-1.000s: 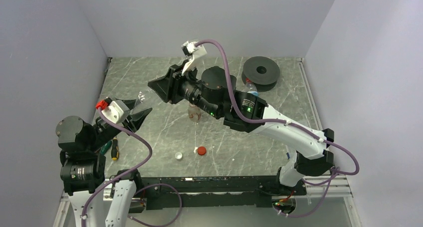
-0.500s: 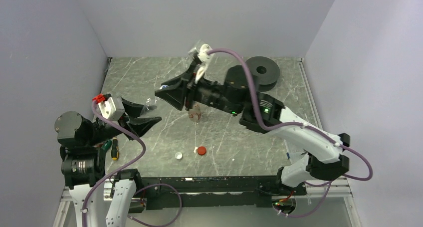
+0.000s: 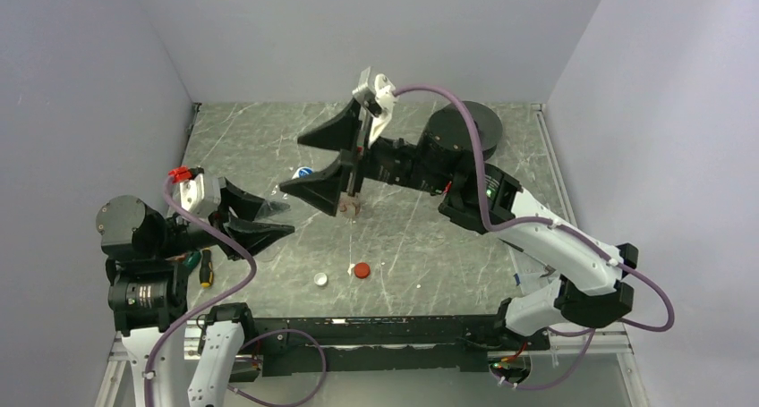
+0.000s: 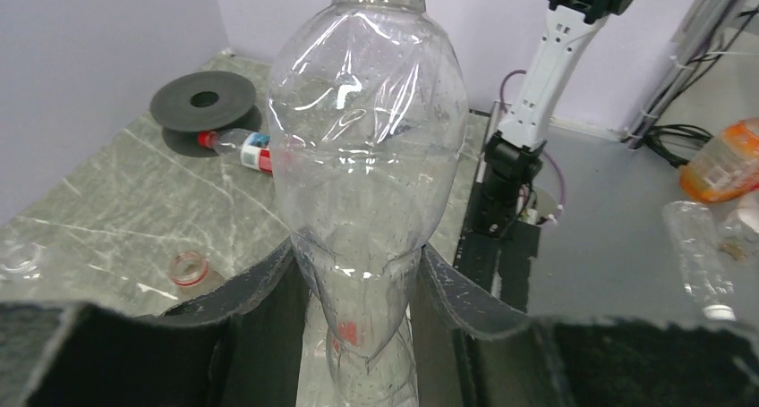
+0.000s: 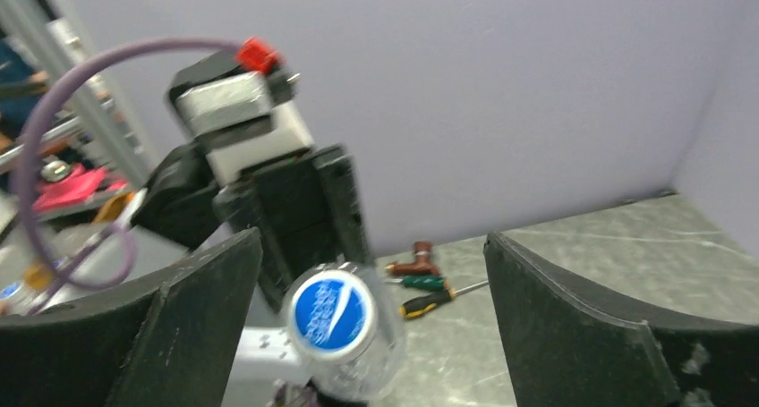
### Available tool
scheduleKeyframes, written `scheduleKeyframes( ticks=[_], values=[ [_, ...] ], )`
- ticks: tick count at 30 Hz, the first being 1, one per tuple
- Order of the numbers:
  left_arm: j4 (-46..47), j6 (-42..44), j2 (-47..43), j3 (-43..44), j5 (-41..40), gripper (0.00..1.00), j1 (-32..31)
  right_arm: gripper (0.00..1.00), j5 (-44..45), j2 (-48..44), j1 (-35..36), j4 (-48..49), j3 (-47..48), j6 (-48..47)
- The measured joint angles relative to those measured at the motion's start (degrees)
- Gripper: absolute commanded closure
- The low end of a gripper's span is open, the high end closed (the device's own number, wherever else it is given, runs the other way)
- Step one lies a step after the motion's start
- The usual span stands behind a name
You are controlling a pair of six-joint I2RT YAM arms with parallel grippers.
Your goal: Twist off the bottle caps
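Blue bottle cap (image 5: 329, 313) between wide-spread right fingers (image 5: 192, 326), touching neither; clear bottle (image 4: 367, 183) clamped in left fingers (image 4: 255, 291).

Loose caps (image 3: 361, 269) — two; spool (image 4: 204, 103) — one

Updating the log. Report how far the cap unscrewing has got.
Done: a red cap and a white cap lie loose on the table, and one bottle stands open. In hand: the left gripper clamps a clear bottle, its blue cap facing the open right gripper. Left: that blue cap, plus a capped bottle lying by the black spool.
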Motion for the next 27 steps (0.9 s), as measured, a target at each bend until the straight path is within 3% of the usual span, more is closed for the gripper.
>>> scheduleKeyframes(
  ticks=[9,19,21,25,27],
  values=[
    [-4.7,13.1,-2.1,-0.3,-11.3,1.00,0.0,0.03,21.7,7.7,4.4,-8.0,10.7,4.6],
    [-6.2,23.2,-4.8,-3.4,-25.2,1.00,0.0,0.39,33.2,10.3,5.4,-12.3,13.9,11.2],
    [-6.6,23.8,-4.8,-3.4,-26.3,1.00,0.0,0.39,33.8,10.3,5.4,-12.3,13.9,11.7],
    [-6.8,24.4,-4.8,-3.4,-27.5,1.00,0.0,0.27,34.0,10.7,5.5,-12.5,14.1,12.3],
    [-6.8,24.5,-4.8,-3.4,-28.0,1.00,0.0,0.26,33.9,11.5,5.5,-13.0,15.1,12.4]
  ],
)
